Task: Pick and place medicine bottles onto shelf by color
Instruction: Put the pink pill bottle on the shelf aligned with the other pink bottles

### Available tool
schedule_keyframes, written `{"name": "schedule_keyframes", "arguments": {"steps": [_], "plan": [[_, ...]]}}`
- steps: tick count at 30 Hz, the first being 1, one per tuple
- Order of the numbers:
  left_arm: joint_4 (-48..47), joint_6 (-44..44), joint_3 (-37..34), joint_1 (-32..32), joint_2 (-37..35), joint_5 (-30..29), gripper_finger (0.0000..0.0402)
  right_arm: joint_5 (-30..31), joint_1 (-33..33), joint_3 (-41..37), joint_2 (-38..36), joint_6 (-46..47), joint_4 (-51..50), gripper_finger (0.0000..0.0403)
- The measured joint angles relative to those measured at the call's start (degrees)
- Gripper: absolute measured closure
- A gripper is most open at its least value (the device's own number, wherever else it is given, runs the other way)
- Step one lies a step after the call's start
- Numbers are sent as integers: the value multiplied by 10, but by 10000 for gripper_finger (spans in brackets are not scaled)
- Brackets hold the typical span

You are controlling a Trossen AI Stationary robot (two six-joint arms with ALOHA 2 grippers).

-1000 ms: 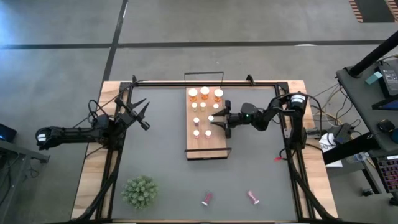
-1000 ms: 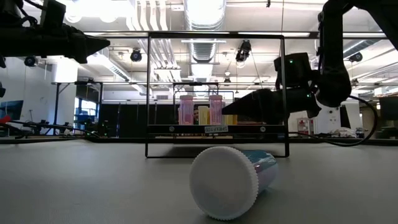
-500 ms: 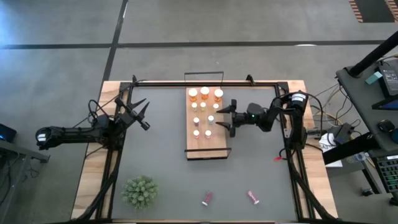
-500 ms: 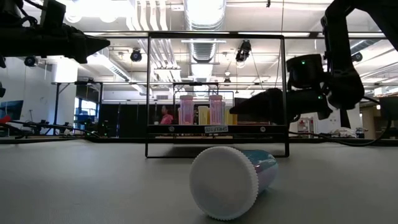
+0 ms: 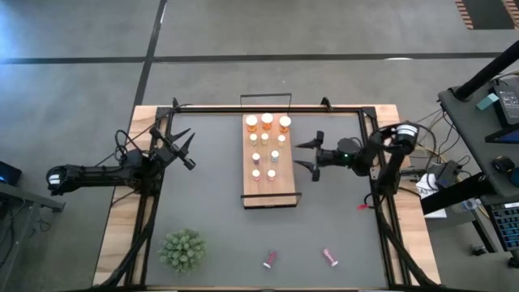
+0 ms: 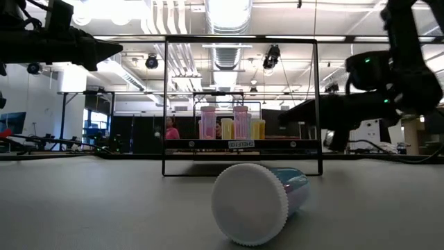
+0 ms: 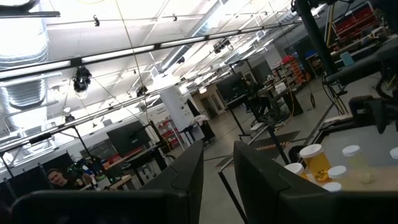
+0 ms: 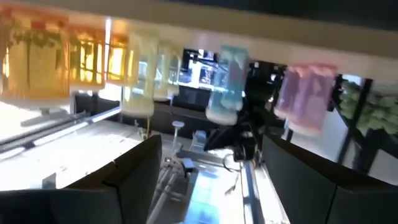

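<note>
Bottles (image 5: pixel 264 139) stood grouped by colour on the shelf (image 5: pixel 280 189). Just right of it, the right gripper (image 5: pixel 311 156) held its fingers spread and empty, likely to fetch another from the near worktop (image 5: pixel 219 227). The left gripper (image 5: pixel 185 148) waited far left, fingers partly open and empty.

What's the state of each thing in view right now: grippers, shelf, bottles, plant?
left gripper: partly open, empty, raised left of the shelf.
right gripper: open, empty, just right of the shelf.
shelf: raised above the table on its frame, near end bare.
bottles on shelf: upright, capped.
two pink bottles: lying on the table.
teal bottle: on its side.
plant: upright.
</note>
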Motion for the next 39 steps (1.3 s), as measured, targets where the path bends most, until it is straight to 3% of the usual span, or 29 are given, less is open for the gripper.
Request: {"name": "schedule_keyframes", "arguments": {"steps": [9, 18, 22, 30, 35, 39], "plan": [[0, 0, 0, 0, 0, 0, 330, -5, 28, -92, -104, -7, -40, 135], [0, 0, 0, 0, 0, 0, 330, 0, 28, -89, -182, -8, -136, 136], [0, 0, 0, 0, 0, 0, 330, -19, 28, -66, -203, -55, -183, 136], [0, 0, 0, 0, 0, 0, 330, -78, 28, -2, -253, -212, -274, 136], [0, 0, 0, 0, 0, 0, 330, -111, 28, 45, -306, -394, -383, 136], [0, 0, 0, 0, 0, 0, 330, -132, 29, 90, -376, -564, -537, 136]]}}
